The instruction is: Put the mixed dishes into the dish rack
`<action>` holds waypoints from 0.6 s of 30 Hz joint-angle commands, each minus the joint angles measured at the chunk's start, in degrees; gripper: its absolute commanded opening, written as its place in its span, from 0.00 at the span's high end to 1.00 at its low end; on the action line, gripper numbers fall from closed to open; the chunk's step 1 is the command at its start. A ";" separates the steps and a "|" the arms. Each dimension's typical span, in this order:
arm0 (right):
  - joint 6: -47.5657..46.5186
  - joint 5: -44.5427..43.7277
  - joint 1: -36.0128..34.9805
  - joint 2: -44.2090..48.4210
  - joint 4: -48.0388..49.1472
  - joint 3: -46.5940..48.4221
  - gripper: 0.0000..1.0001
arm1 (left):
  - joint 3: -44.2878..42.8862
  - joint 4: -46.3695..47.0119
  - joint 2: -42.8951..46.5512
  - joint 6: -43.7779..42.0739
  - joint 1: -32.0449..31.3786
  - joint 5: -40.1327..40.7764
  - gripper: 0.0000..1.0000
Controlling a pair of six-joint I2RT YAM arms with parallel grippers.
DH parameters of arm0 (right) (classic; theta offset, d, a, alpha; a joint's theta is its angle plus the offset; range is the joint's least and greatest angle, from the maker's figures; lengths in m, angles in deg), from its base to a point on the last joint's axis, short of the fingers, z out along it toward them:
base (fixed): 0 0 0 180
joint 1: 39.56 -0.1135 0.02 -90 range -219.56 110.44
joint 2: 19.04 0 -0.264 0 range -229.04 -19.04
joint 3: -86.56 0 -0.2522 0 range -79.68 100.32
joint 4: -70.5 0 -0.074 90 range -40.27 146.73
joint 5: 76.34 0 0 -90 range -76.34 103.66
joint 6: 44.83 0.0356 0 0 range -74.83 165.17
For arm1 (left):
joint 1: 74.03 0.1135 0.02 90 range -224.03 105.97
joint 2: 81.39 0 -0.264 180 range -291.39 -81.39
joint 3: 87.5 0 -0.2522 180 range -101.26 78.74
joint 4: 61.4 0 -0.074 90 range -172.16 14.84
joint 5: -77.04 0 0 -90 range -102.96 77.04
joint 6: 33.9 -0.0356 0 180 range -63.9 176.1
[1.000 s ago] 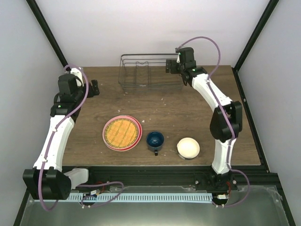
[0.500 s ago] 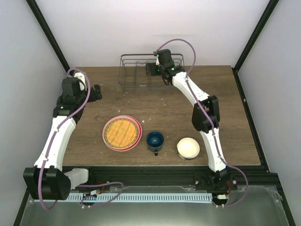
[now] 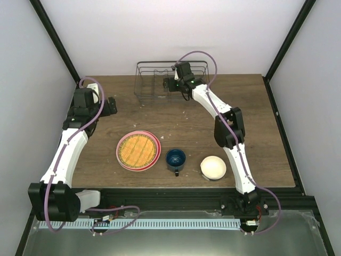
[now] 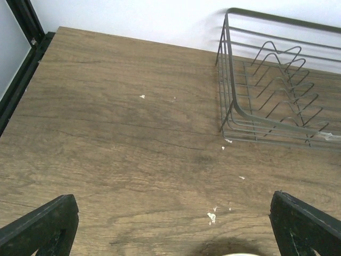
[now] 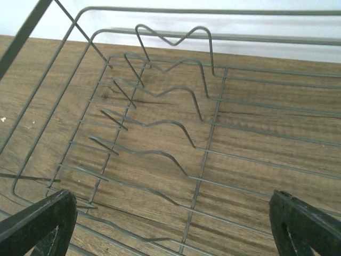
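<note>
Wood-grain tabletop fills a white-walled booth, with the dish rack standing at its far edge. The right fingers are spread wide with nothing between them, and their wrist view looks down onto the rack's wavy inner dividers. Over the last second this arm has swung leftward, from the rack's right end to a spot above its left-middle part.

The left fingers are just as wide apart and also empty. They hang over bare wood at the far left, with the rack's left corner ahead of them. That arm has crept only slightly toward the rack.

None of the dishes has moved. The woven-pattern plate lies flat on the pink plate near the front edge, left of centre. The blue mug stands just to its right, handle toward the near side. The cream bowl sits further right, apart from the mug. All four are well apart from both pairs of fingers.

Nothing is loaded yet, then. The right arm's sweep carried no dish, so it looks more like a pass over the rack than a placement. Either arm must come back to the near row to make a first pick.
</note>
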 commanded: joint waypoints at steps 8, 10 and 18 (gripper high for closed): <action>-1.36 2.76 -0.35 -1.71 -0.51 0.49 0.00 | 0.23 0.05 -1.65 0.94 -0.29 -1.40 0.00; -1.70 3.36 -0.35 -2.00 -1.17 0.43 0.00 | 0.64 0.17 -1.62 0.76 -0.29 -1.31 0.00; -3.26 4.00 -0.33 -2.21 -3.27 0.51 0.00 | 0.77 1.18 -2.34 -0.31 -0.26 -2.05 0.00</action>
